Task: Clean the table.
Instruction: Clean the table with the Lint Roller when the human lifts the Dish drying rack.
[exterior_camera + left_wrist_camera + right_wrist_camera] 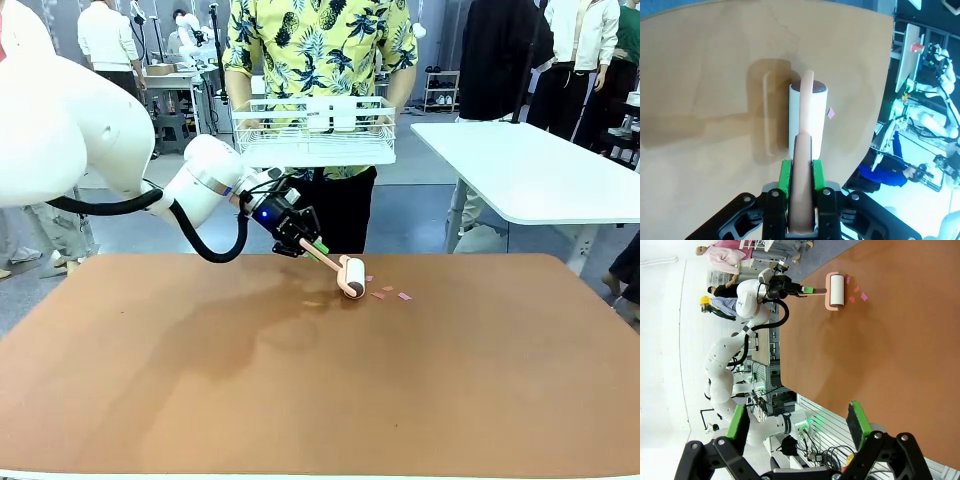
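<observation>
Left gripper (310, 245) clamped on the roller (352, 276) handle, head down on the table (300, 400); scraps (405, 296) just beyond it. Picking-up step looks underway; next, roll forward over them. Right gripper (797, 422) spread

A: Where's the roller (351, 277)?
B: On the counter (300, 400), nearer its far edge, with the handle between the left fingers (785, 180), on the roller's left.
A: And the scraps (392, 294)?
B: Just right of the roller (a few, close together). Behind the far edge a person (320, 40) holds a rack (316, 130). A second table (530, 170) stands farther back, right.
</observation>
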### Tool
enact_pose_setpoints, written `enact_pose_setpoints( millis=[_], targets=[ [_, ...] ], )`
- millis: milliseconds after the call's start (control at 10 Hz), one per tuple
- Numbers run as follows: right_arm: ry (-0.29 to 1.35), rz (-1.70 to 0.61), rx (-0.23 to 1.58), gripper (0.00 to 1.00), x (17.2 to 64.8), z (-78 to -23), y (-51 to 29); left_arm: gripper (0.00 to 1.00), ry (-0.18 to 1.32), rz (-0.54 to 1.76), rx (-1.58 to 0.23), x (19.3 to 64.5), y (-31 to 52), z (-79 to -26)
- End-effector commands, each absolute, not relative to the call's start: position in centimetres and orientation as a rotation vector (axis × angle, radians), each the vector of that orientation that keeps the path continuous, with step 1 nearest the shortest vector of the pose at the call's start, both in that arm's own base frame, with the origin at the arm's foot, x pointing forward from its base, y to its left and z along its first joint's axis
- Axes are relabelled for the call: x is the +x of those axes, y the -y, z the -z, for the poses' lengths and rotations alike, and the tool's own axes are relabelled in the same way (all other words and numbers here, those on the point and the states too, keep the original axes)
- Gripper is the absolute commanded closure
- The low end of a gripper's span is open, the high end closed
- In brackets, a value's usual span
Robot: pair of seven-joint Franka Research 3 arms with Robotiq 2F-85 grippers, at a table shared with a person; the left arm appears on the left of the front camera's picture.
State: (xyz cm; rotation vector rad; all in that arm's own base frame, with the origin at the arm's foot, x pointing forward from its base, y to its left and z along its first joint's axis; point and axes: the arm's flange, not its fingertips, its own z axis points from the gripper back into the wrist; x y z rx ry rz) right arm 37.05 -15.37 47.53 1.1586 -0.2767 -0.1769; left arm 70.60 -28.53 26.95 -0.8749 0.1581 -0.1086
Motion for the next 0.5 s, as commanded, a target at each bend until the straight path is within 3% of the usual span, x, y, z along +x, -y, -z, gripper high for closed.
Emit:
enact_pose_setpoints(
  millis=[0, 400],
  targets=[
    [0.281, 0.162, 1.167, 0.00, 36.8, -47.8, 15.4, 0.79, -0.202, 0.120, -0.777, 72.1, 30.0, -23.8],
    [0.281, 0.162, 1.167, 0.00, 36.8, -47.8, 15.4, 0.79, -0.183, 0.102, -0.811, 71.6, 33.3, -22.6]
  ],
)
